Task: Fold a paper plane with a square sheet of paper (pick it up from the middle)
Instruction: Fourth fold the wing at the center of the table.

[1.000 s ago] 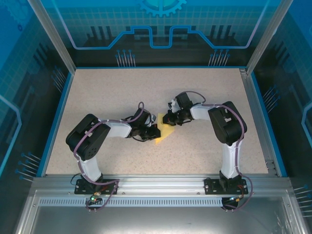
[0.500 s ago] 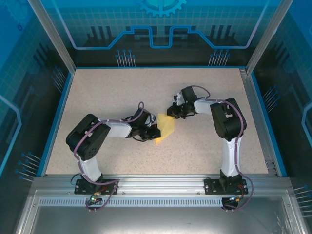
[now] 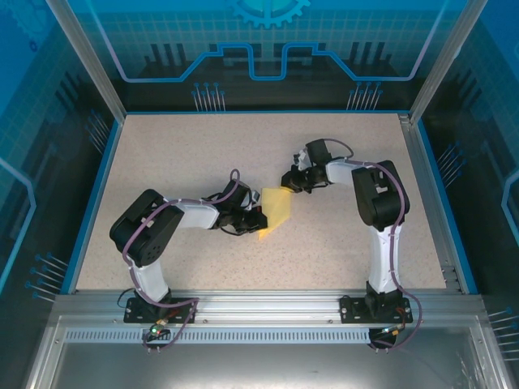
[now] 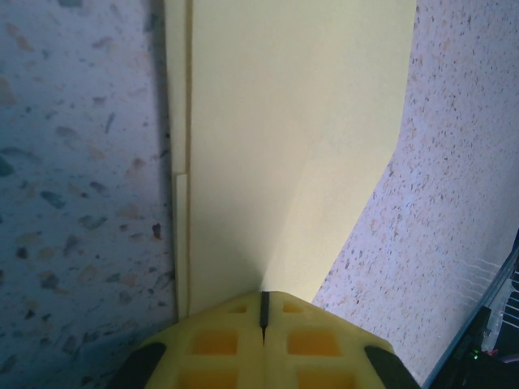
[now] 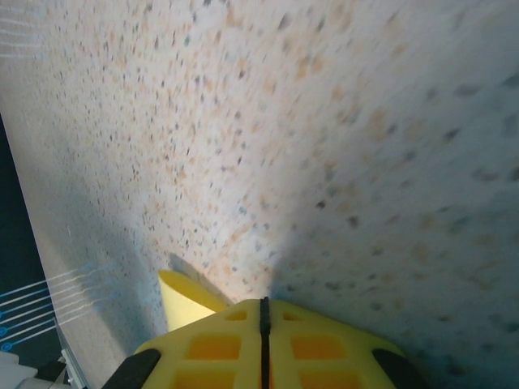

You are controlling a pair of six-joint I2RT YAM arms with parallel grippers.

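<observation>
The pale-yellow paper (image 3: pixel 276 211) lies partly folded on the speckled desk (image 3: pixel 186 154), with layered edges showing along one side in the left wrist view. The left hand (image 3: pixel 258 217) is clenched on the paper's left edge, its pads (image 4: pixel 219 348) pressed together over the sheet. The right hand (image 3: pixel 289 180) is clenched on nothing, just beyond the paper's far right corner

Matt paper (image 4: pixel 284 121) on a speckled, stone-like surface (image 3: pixel 186 146)
The paper is thin, pale yellow, smooth and without shine; the surface looks grainy and matt, beige with dark flecks; the left pincer (image 4: pixel 263 301) and the right pincer (image 5: pixel 263 306) have pads of yellow moulded plastic; the front rail (image 3: pixel 259 301) is brushed metal.
</observation>
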